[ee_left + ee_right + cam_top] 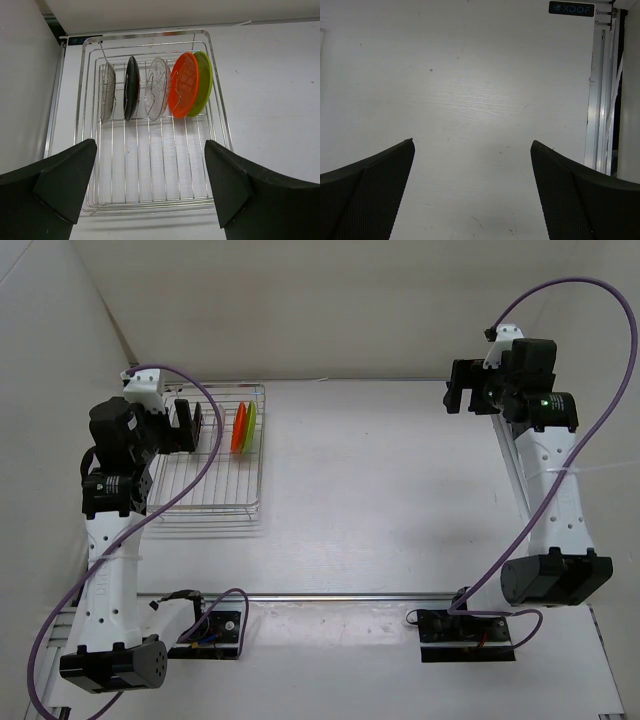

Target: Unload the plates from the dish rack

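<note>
The dish rack (pixel 150 36) sits on the white worktop (pixel 380 490), at the left side. Five plates stand on their edges in a row in the far part of the rack. From left to right there is a clear plate (pixel 107 92), a black plate (pixel 131 87), another clear plate (pixel 157 89), an orange plate (pixel 181 86) and a lime green plate (pixel 206 77). None of them is out yet.

The left hand (pixel 150 145) hangs over the near part of the rack. It is open wide and holds nothing. The right hand (pixel 472 141) is far away over the bare worktop. It is open wide too, and it is empty.

I think the job now is for the left hand to reach for a first plate. To do it well, the hand should go over the top edge of one plate only. One finger goes in front of the plate and one goes behind it, so the hand may need to turn. The black plate or a clear plate looks easier, since each has a gap on both sides. The orange and green plates sit very close together, so a finger may not fit between them. After a firm pinch, the plate should go straight up so it does not catch on the wires. Then it can be laid flat on the worktop beside the rack.
</note>
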Motion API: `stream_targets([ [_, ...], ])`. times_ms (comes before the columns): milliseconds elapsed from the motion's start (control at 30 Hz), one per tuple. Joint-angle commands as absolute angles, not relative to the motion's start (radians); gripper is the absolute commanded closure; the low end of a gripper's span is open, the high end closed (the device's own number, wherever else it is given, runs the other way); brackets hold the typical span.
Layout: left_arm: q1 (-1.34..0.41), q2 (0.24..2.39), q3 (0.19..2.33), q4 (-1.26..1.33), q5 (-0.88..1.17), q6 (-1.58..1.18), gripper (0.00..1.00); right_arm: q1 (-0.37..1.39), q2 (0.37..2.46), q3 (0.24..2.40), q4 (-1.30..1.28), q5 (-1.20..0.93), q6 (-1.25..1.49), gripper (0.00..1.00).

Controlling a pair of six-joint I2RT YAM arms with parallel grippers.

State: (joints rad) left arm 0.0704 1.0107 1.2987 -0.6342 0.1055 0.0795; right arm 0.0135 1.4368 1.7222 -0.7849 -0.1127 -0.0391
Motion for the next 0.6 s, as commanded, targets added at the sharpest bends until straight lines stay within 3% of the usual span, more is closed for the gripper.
stream_targets([
  [0,0.077,0.989,1.304,-0.644,0.086,0.089,0.0,0.012,1.442,1.741,-0.756,-0.095,-0.02,0.0],
  [567,0.077,0.98,1.275,-0.623,0.095,0.1,0.0,0.012,1.399,1.649,-0.693,-0.034,-0.02,0.0],
])
